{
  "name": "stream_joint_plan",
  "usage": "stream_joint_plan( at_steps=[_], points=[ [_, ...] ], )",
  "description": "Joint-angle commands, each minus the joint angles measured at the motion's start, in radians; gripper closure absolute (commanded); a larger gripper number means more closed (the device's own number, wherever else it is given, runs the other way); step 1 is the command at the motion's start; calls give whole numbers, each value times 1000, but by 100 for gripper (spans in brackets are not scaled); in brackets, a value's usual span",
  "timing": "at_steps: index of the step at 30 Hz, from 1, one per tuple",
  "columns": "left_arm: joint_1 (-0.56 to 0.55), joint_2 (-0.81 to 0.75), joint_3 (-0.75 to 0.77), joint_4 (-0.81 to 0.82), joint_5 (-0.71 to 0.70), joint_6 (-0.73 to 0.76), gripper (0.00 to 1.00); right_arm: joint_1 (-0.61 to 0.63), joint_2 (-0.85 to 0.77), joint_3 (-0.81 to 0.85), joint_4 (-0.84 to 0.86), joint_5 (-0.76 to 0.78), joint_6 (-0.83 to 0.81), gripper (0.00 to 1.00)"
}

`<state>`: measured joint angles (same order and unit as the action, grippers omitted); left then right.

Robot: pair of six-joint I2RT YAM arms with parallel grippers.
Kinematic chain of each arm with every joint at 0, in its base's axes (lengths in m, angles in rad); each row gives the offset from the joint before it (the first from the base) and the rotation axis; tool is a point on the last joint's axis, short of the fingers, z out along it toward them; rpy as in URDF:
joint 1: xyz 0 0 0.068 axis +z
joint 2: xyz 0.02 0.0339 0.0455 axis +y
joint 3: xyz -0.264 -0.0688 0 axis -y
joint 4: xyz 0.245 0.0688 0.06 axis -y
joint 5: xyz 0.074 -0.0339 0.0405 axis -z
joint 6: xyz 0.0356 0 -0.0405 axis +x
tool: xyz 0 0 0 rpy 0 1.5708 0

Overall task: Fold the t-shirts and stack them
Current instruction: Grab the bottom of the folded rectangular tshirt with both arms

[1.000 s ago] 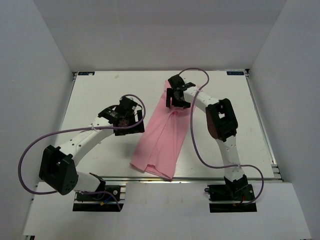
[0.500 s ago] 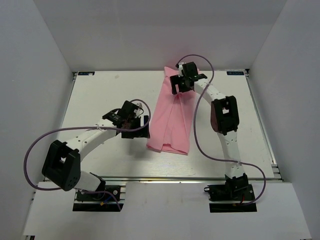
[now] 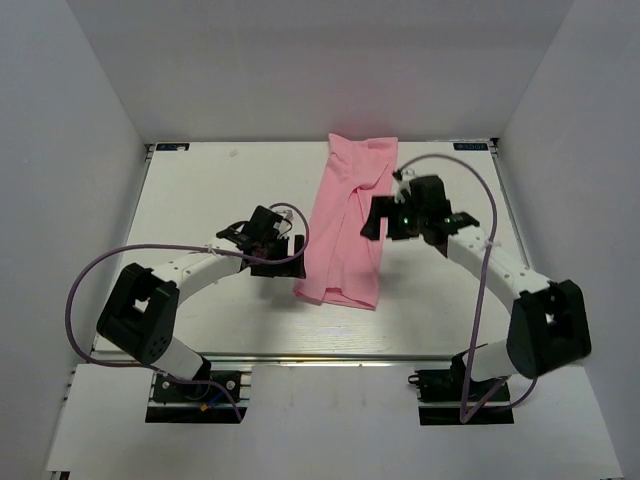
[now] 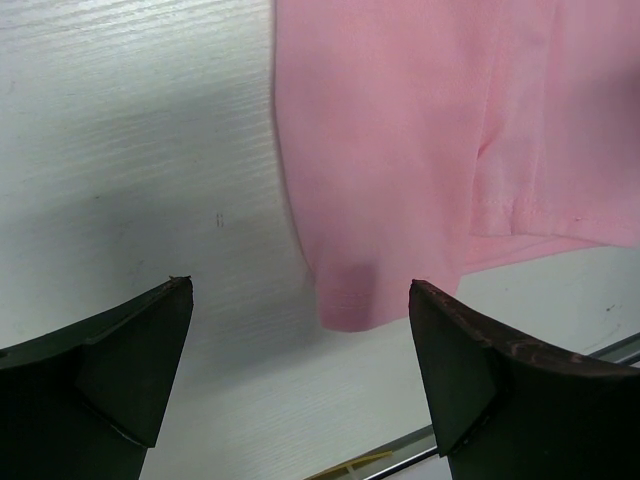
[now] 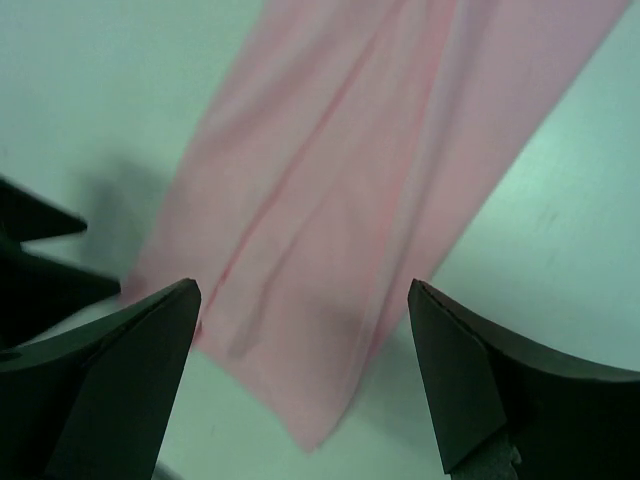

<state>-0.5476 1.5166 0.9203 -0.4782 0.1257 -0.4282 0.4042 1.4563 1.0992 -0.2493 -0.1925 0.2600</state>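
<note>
White walls [image 3: 300,60] enclose a white tabletop [image 3: 200,190]; the pink t-shirt [image 3: 345,235] lies folded lengthwise at centre frame, between left fingers [image 4: 110,350] and right fingers [image 5: 470,370], both spread apart, empty.

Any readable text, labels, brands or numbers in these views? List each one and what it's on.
Nothing is readable.
The left sticker, dark, at the far edge of the table: too small to read.
The right sticker, dark, on the same edge: too small to read.
The t-shirt: plain pink, no print showing.
</note>
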Motion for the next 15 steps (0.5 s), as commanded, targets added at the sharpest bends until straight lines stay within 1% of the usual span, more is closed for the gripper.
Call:
stream_joint_plan(
  at_steps=[1,3,4,5,7,11,14,15],
  points=[
    [-6,-36,-37,73,46,25,1,8,-104,-210,48,-84,154,10],
    [-6,-45,-50,92,64,25,1,22,-141,-290,30,-76,174,10],
    [-6,-45,-64,113,74,25,1,22,-157,-306,48,-79,192,10],
    [-6,-45,-64,124,74,25,1,25,-163,-365,65,-90,212,10],
    [-6,-30,-75,124,95,25,1,35,-171,-400,100,-119,235,10],
    [-6,-7,-84,144,95,25,1,62,-154,-482,156,-153,312,10],
    [-6,4,-106,156,95,25,6,79,-122,-495,159,-141,332,10],
    [-6,4,-106,165,104,25,10,85,-99,-496,156,-137,344,10]
  ],
)
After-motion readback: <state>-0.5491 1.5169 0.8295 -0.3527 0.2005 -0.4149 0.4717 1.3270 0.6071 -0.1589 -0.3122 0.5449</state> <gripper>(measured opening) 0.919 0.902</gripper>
